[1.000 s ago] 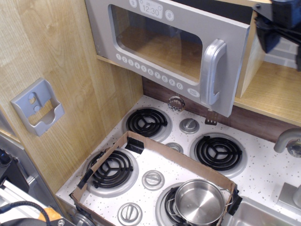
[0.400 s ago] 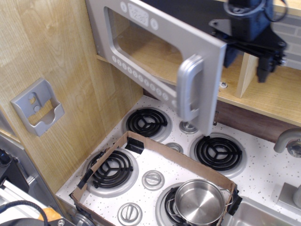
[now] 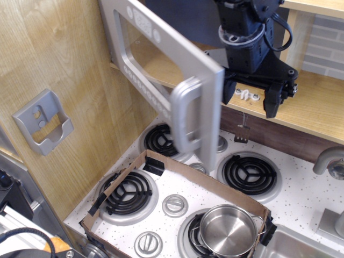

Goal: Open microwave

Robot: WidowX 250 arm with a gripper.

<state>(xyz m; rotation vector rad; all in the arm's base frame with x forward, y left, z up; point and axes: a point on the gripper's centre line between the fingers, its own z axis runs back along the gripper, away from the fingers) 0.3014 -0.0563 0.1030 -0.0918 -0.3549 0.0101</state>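
The silver-grey microwave door (image 3: 161, 59) stands swung well out from the cabinet, hinged at its left. Its curved grey handle (image 3: 185, 115) points toward the camera, and the clear window (image 3: 142, 51) is seen at a steep angle. The microwave's wooden-floored cavity (image 3: 161, 67) shows behind the door. My black gripper (image 3: 251, 95) hangs at the cavity opening, just behind the door's free right edge, fingers pointing down. Its two fingers (image 3: 271, 103) stand apart with nothing between them. The left finger sits close against the door's inner edge; I cannot tell if it touches.
Below is a white stovetop (image 3: 301, 201) with black coil burners (image 3: 250, 173). An open cardboard frame (image 3: 177, 174) lies on it with a steel pot (image 3: 228, 230) at its front right. A small grey wall bracket (image 3: 43, 121) is on the left panel. A faucet (image 3: 329, 158) and sink are at right.
The door has swung further open to the left. My gripper has moved left and down from the top right corner to just behind the door's free edge.
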